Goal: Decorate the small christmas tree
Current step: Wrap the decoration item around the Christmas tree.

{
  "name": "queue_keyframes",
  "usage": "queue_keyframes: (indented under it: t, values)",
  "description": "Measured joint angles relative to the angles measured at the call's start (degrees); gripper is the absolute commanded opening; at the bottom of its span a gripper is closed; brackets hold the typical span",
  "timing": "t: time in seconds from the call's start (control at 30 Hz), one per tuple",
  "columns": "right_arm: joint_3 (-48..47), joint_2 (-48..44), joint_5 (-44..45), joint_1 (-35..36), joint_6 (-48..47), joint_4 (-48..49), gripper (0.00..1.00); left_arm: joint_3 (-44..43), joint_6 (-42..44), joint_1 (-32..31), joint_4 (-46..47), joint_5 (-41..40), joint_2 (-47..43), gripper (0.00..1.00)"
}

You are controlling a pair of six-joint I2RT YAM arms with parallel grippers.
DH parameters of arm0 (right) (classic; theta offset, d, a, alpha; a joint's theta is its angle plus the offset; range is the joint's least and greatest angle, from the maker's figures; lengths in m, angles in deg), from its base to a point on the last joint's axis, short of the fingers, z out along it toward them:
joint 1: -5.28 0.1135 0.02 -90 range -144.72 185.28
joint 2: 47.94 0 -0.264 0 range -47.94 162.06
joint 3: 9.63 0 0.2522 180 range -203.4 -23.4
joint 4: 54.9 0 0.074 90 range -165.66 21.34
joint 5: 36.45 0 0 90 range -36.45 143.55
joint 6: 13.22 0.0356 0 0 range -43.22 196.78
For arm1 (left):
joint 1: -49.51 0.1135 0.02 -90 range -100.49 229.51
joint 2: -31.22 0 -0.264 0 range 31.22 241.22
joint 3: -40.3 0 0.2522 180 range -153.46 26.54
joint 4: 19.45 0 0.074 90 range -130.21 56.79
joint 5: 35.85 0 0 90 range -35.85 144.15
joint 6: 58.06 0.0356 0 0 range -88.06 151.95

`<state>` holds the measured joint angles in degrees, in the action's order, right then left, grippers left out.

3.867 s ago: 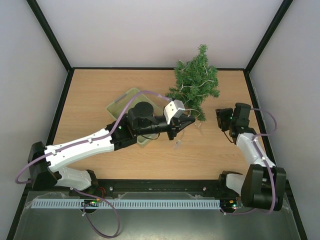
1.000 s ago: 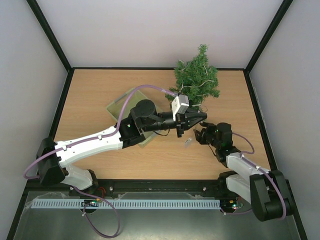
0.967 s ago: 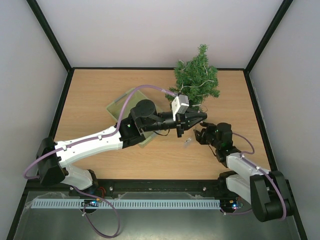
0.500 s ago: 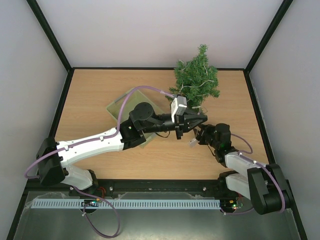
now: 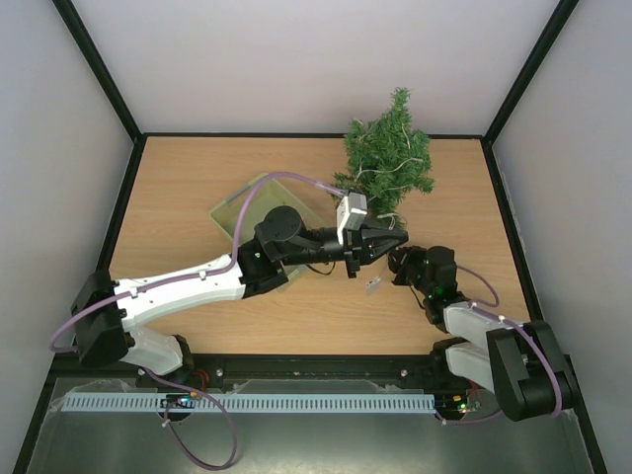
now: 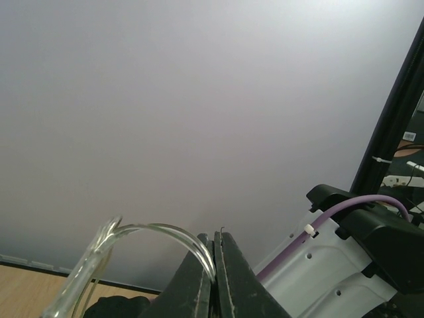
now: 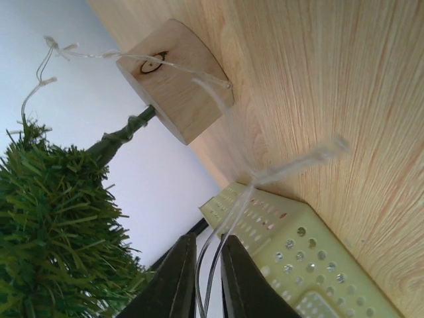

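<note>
The small christmas tree [image 5: 390, 158] stands at the back right on a wooden block [image 7: 175, 79], with a clear light wire [image 5: 385, 178] draped over its branches. My left gripper [image 5: 399, 237] is raised just in front of the tree and shut on a loop of that clear wire [image 6: 152, 230]. My right gripper [image 5: 398, 265] sits just below it, near the table. Its jaws stand a little apart, and two strands of the wire [image 7: 232, 218] run between them. The wire's clear end piece [image 5: 373, 286] hangs above the table beside both grippers.
A pale green perforated basket [image 5: 242, 202] sits left of centre, partly under my left arm, and shows in the right wrist view [image 7: 298, 265]. Black frame posts and grey walls enclose the wooden table [image 5: 178, 197].
My right gripper has moved in from the right to the wire under the left gripper. My left gripper has moved slightly right near the tree base. The clear end piece has shifted slightly.
</note>
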<state>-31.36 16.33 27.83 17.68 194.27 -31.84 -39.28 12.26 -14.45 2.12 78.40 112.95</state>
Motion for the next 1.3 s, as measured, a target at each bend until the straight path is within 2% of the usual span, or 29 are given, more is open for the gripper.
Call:
queue_keyframes:
  t: [0.03, 0.23, 0.37, 0.47, 0.67, 0.9, 1.1, 1.3]
  values:
    - [0.00, 0.15, 0.04, 0.00, -0.11, 0.26, 0.02, 0.13, -0.11, 0.00, 0.15, 0.09, -0.04, 0.02]
    - [1.20, -0.17, 2.62, 0.00, -0.81, 2.23, 0.02, 0.98, -0.07, 0.00, -0.15, 0.00, -0.96, 0.02]
    - [1.22, -7.28, 7.56, 0.00, -3.93, -2.36, 0.02, 2.14, 1.36, 0.00, -2.34, -1.53, -3.26, 0.02]
    - [-1.16, -15.34, 13.86, -0.07, -8.22, -11.06, 0.02, 3.32, 2.32, 0.00, -3.63, -2.64, -5.07, 0.03]
    - [-13.70, -24.61, 28.35, -0.57, -21.51, -27.65, 0.02, 4.20, 3.85, 0.00, -5.73, -4.11, -6.56, 0.03]
    - [-32.98, -22.86, 40.72, -0.87, -40.61, -37.81, 0.02, 4.72, 5.35, 0.00, -8.74, -5.66, -7.06, 0.03]
    - [-46.77, -18.93, 43.52, -0.92, -54.10, -41.11, 0.02, 4.72, 6.60, 0.02, -12.68, -7.23, -9.03, 0.03]
    - [-49.46, -17.73, 39.41, -0.92, -62.64, -41.90, 0.02, 4.76, 7.15, 0.68, -14.75, -8.28, -13.27, 0.02]
